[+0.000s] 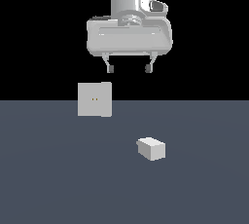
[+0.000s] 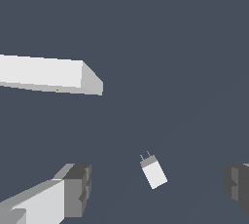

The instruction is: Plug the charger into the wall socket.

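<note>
The charger [image 1: 151,148] is a small white block lying on the grey floor toward the exterior view's right; in the wrist view the charger [image 2: 154,172] shows two thin prongs at one end. The wall socket [image 1: 94,99] is an upright off-white square plate with two tiny yellowish holes, standing to the exterior view's left of the charger; from the wrist the wall socket [image 2: 48,74] appears as a long white slab seen from above. My gripper [image 1: 129,67] hangs high above both, open and empty; its dark fingertips [image 2: 78,189] flank the charger far below.
A flat dark grey floor [image 1: 58,179] spreads under everything, ending at a black background behind the wall socket.
</note>
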